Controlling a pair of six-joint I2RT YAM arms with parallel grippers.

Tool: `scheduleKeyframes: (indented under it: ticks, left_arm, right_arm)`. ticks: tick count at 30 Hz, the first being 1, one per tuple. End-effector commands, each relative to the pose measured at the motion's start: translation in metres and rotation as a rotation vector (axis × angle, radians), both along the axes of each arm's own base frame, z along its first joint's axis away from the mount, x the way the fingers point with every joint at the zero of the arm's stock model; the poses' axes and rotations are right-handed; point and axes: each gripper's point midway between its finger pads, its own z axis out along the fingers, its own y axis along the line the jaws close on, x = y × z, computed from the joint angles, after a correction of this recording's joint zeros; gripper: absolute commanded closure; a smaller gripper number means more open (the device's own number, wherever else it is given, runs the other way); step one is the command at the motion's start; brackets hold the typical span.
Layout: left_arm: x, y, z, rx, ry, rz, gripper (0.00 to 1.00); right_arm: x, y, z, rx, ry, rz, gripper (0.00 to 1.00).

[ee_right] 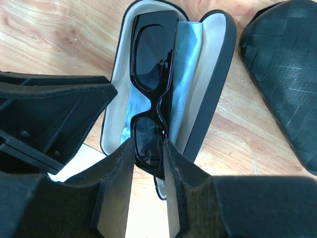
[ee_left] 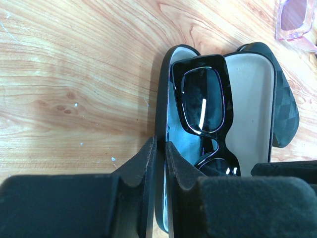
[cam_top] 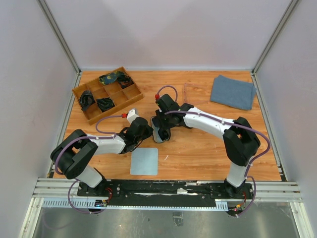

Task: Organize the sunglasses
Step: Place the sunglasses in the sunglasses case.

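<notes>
Sunglasses [ee_right: 151, 64], under part-open right claw [ee_right: 147, 148], sit in open case [ee_right: 214, 59] whose rim left claw [ee_left: 159, 146] pinches; closed case [ee_right: 287, 74] beside.

Bright even overhead light; soft shadows; white glare streak on black sunglasses [ee_left: 203, 106]; near fingers [ee_left: 138, 171] blurred.

Wooden table [cam_top: 198, 148]: tray [cam_top: 132, 91], towel [cam_top: 233, 91], cloth [cam_top: 144, 161], case [ee_left: 250, 99], pink sunglasses [ee_left: 294, 20]

Black sunglasses [ee_right: 148, 59], cream-lined black case [ee_right: 214, 49], pink glasses [ee_left: 294, 17], blue cloth [cam_top: 144, 161]
</notes>
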Motion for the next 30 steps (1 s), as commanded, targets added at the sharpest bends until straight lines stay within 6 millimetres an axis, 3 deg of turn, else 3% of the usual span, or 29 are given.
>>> scheduleKeyframes:
  ticks: [1,10,19,30]
  left_arm:
    - [0.001,-0.004,0.004,-0.007,-0.024,-0.008,0.85]
    - [0.001,-0.004,0.003,-0.008,-0.023,-0.007,0.85]
    - [0.000,-0.005,0.002,-0.011,-0.022,-0.012,0.85]
    - [-0.001,-0.004,0.003,-0.012,-0.023,-0.014,0.85]
  right_arm:
    - [0.006,-0.002,0.015,-0.016,-0.055,-0.013,0.69]
    - [0.012,-0.019,0.035,0.011,-0.091,-0.060,0.59]
    - [0.019,-0.035,0.019,0.055,-0.028,-0.089,0.57]
    - [0.019,-0.024,0.007,0.113,0.015,-0.070,0.56]
